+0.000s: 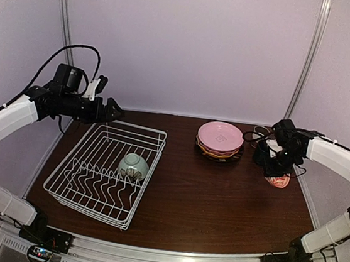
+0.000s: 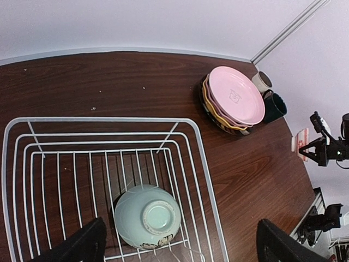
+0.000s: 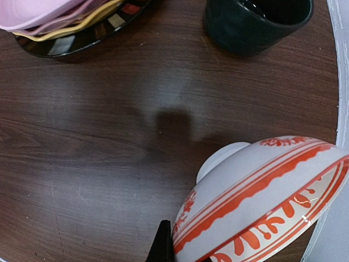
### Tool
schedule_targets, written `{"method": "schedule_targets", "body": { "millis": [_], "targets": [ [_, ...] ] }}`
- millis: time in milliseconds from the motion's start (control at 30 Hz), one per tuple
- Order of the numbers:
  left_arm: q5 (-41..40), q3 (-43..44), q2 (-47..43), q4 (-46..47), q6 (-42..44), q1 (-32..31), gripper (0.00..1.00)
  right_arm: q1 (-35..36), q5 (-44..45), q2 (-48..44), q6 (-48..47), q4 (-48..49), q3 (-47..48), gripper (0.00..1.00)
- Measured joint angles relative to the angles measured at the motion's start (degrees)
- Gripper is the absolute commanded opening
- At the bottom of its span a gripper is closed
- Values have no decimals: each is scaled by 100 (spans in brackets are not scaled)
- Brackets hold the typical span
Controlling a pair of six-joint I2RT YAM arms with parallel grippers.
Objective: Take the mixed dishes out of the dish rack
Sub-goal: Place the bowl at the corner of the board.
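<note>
The left gripper hovers with fingers wide apart over the dish rack. The pale green bowl lies upside down below it. The right gripper is clamped on the tilted white-red bowl.

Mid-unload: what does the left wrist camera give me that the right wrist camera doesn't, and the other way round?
Only the left wrist view shows the dish rack, with a pale green bowl upside down inside it, and a beige cup beside the plates. Only the right wrist view shows the white-red bowl close up, tilted, apparently clamped by the right gripper. Both share the plate stack, pink on top, the dark green cup and the brown table. In the left view the white-red bowl is only a far speck.
</note>
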Motion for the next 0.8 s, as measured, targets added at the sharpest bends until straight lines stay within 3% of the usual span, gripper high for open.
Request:
{"method": "schedule_targets", "body": {
  "millis": [567, 800],
  "targets": [
    [-17, -310, 289, -70, 286, 0, 97, -212, 490, 1423, -409, -144, 155, 5],
    [153, -883, 321, 85, 166, 0, 97, -216, 721, 1661, -426, -214, 299, 18]
  ]
}}
